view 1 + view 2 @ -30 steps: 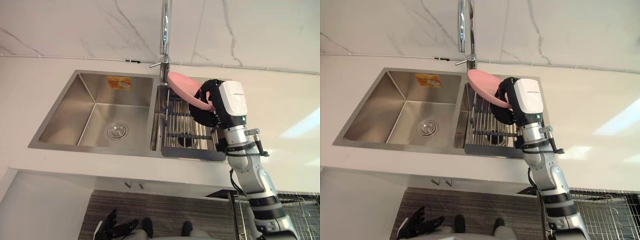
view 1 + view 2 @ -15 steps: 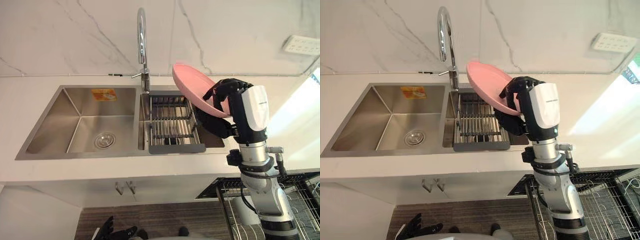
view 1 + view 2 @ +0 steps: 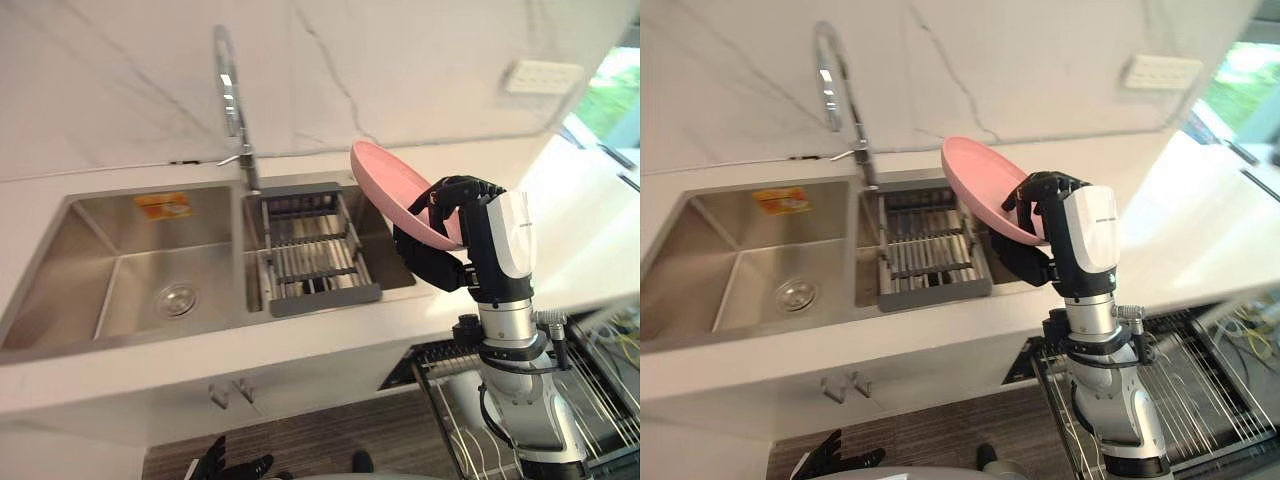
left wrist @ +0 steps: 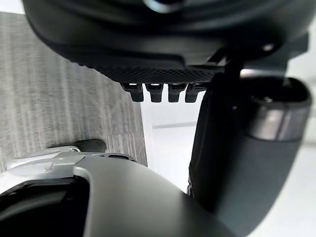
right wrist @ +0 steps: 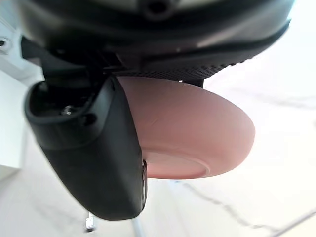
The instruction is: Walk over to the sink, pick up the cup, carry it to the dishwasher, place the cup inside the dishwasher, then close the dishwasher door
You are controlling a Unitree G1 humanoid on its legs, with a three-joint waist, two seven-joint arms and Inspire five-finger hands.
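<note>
The right hand point(image 3: 432, 262) is clenched on a pink bowl point(image 3: 392, 188), with its fingers curled over the rim. It holds the bowl tilted in the air by the right end of the sink point(image 3: 100, 270), near the drain rack point(image 3: 315, 258) and above the white surface point(image 3: 570, 230). Lower right sits a pulled-out wire dishwasher rack point(image 3: 600, 390), and the left hand point(image 3: 228, 464) hangs low near the floor, fingers loosely spread and released.

Right arm point(image 3: 527, 405): rounded silver-grey metal segments, black bands at the joints, black collar at the wrist.
Right hand point(image 3: 432, 268): dark palm and fingers; on its back a white cover point(image 3: 513, 238), smooth and rounded, with small dark print.
Left hand point(image 3: 228, 466): black palm and fingers, white cover on its back; palm pad point(image 4: 163, 66) finely dimpled.
</note>
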